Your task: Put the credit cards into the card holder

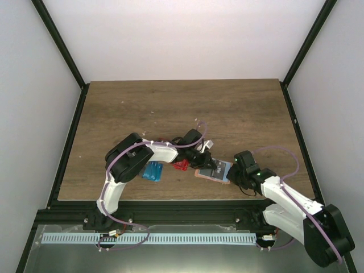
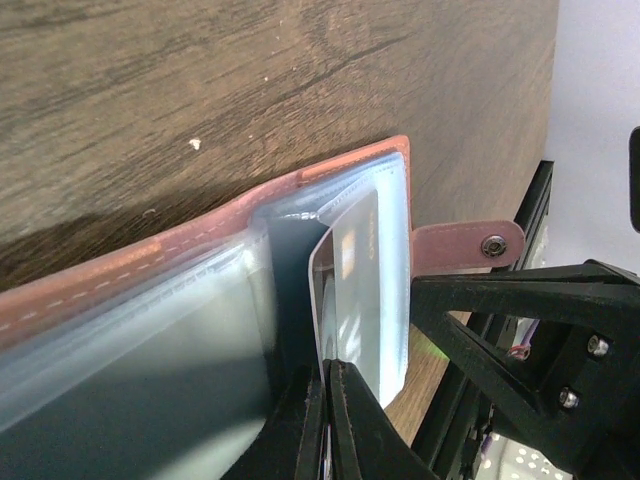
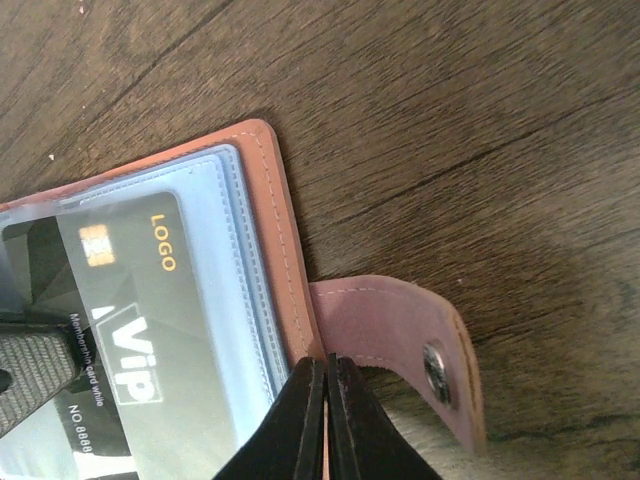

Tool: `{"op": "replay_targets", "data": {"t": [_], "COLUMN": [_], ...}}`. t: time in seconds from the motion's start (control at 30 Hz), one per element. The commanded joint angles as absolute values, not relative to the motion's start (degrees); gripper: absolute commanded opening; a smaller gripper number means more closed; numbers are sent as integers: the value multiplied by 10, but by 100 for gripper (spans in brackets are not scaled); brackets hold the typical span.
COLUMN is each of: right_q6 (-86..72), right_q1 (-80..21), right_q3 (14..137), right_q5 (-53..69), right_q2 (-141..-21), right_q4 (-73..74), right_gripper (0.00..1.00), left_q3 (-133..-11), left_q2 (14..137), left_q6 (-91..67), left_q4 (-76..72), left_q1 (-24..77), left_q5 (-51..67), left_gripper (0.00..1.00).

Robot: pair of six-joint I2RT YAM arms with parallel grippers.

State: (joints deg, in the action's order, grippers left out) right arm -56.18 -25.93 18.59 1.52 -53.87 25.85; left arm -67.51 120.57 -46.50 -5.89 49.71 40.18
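One card holder (image 1: 219,169), tan-pink, lies opened flat on the wooden table (image 1: 170,108) near its front edge, between the two wrists, with its clear plastic sleeves (image 2: 150,340) facing up. One closure strap (image 3: 385,330) with one metal snap stud (image 3: 434,370) projects from the holder's cover and rests on the wood. One dark grey credit card (image 3: 150,330), lettered LOGO and VIP, sits in a sleeve of the holder; the left wrist view shows it tilted up from the sleeve mouth, not fully seated. The left gripper (image 2: 325,420) is clenched on the near edge of that card, jaws pressed together with only the card's thickness between them. The right gripper (image 3: 325,415) is likewise clenched, pinching the holder's cover edge just beside the root of the strap and pinning it to the table. Loose cards are in two groups to the left of the holder: red credit cards (image 1: 181,165) just beside it, and blue credit cards (image 1: 152,171) farther left, apart from the red ones. The number in each group cannot be told, as the left arm crosses above them and hides part of the red group. The left gripper's body also covers part of the holder in the overhead view.
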Motion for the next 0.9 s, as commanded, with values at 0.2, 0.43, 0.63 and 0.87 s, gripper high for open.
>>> {"op": "replay_targets", "data": {"t": [0.2,0.43,0.63,0.87], "right_q6": [-558,-558,-559,-560], "right_q1": [-258,-258,-258,-258], "right_q3": [182,182,182,183], "right_q5": [27,26,26,22], "right_q2": [-530,-529,-518,-511], "right_q4": [243,243,242,247], "right_gripper": [5,5,5,5], "left_q3": [-692,-695,-700,-703], "left_q2": [1242,1245,1250,1250], "left_q6": [-473,-474,-473,-472], "left_q4": [-50,-51,-53,-54], "left_q1": [514,517,519,521], "left_q5": [389,390,396,400], "left_gripper": [4,4,5,8]}}
